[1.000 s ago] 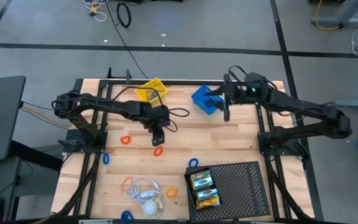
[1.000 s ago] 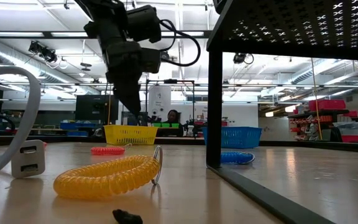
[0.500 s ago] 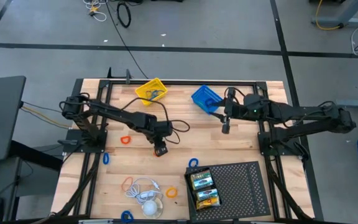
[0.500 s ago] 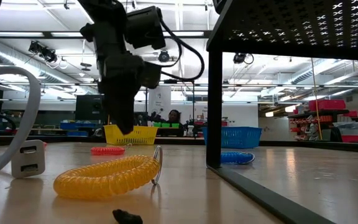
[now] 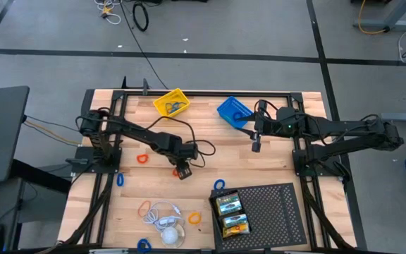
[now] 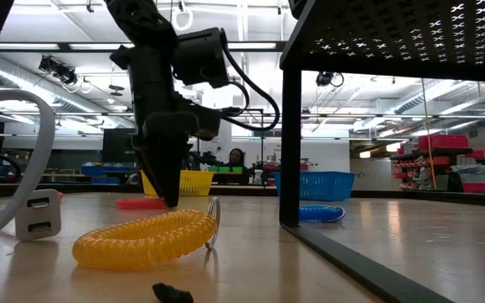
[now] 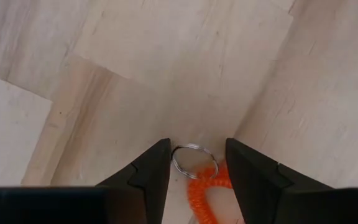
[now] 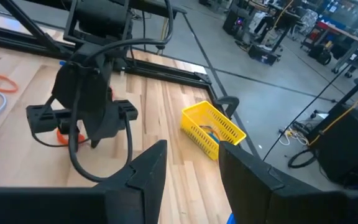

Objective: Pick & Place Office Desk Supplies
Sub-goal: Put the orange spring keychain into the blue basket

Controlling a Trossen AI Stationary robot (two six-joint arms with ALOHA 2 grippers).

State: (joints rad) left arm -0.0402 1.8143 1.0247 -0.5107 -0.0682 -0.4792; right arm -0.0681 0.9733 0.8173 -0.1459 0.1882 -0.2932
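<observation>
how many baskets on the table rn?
2. The yellow basket is at the far edge, left of centre; the blue basket is just right of it, beside the right arm. None looks hidden.

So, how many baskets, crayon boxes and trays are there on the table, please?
Baskets: 2, the yellow basket and the blue basket
Crayon boxes: 2, the second at
Black tray: 1
Total: 5

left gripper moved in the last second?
Yes. In the high view the left gripper has stayed in about the same place but come down lower, now open over the orange coil.
</observation>
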